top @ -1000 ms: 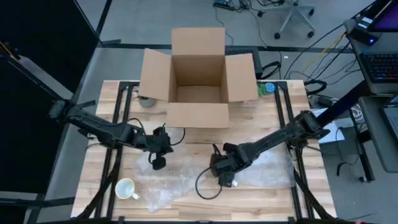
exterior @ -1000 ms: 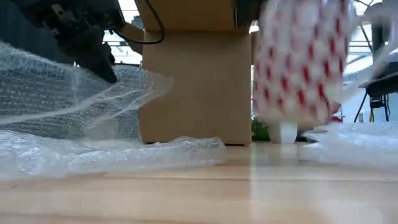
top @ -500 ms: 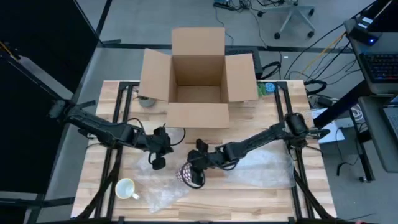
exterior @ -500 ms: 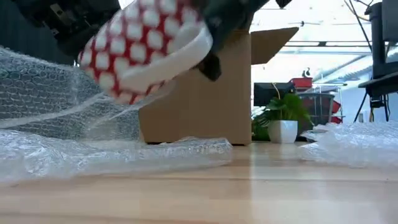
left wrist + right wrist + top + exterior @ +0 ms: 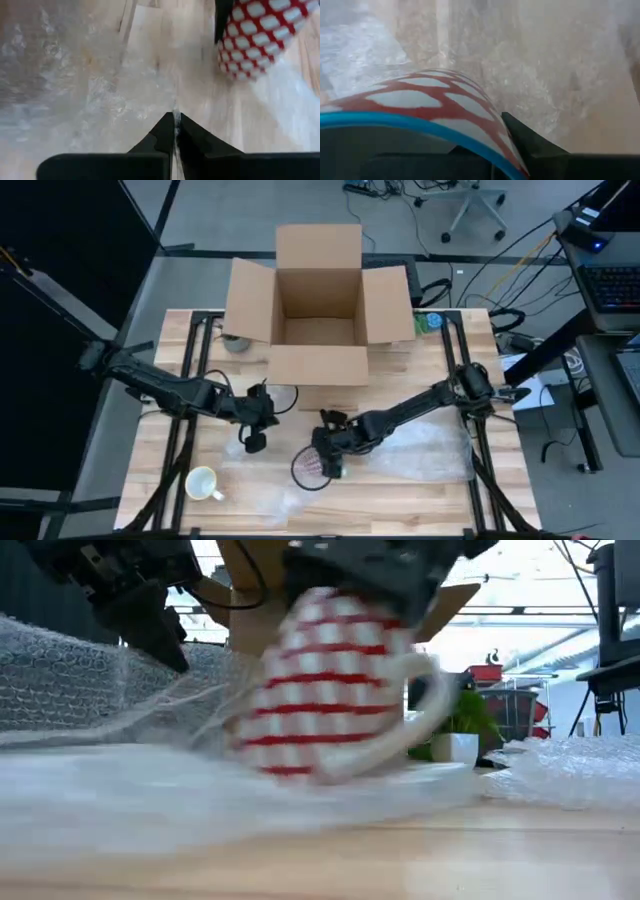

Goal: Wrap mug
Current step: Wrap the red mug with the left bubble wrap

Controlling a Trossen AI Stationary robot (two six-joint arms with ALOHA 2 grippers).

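A red-and-white checked mug [image 5: 311,467] with a blue inside hangs tipped from my right gripper [image 5: 328,457], low over a sheet of bubble wrap [image 5: 262,492] at the table's near middle. The low view shows the mug [image 5: 325,685] with its handle [image 5: 425,710] to one side and its base close to the wrap. My left gripper [image 5: 253,442] stands left of the mug, shut on the sheet's far edge. The left wrist view shows the mug [image 5: 260,35] ahead of the shut fingers. My left gripper pinches the bubble wrap's far edge [image 5: 175,112] between its two shut fingers, coming from above. The sheet [image 5: 100,680] rises from the table up to the fingers. My right gripper holds the mug by its rim [image 5: 485,142] from above. One finger [image 5: 532,145] lies outside the wall; the other is hidden. The mug hangs tipped; whether its base touches the wrap I cannot tell.
An open cardboard box [image 5: 318,300] stands at the table's far middle. A pale mug [image 5: 203,483] sits near the front left corner. A second bubble wrap sheet [image 5: 430,452] lies under the right arm. A small grey dish [image 5: 236,343] is left of the box.
My right gripper has carried the mug toward the table's left, over the bubble wrap. The mug was tipped half a second ago; it is still tipped and has come down close to the sheet.
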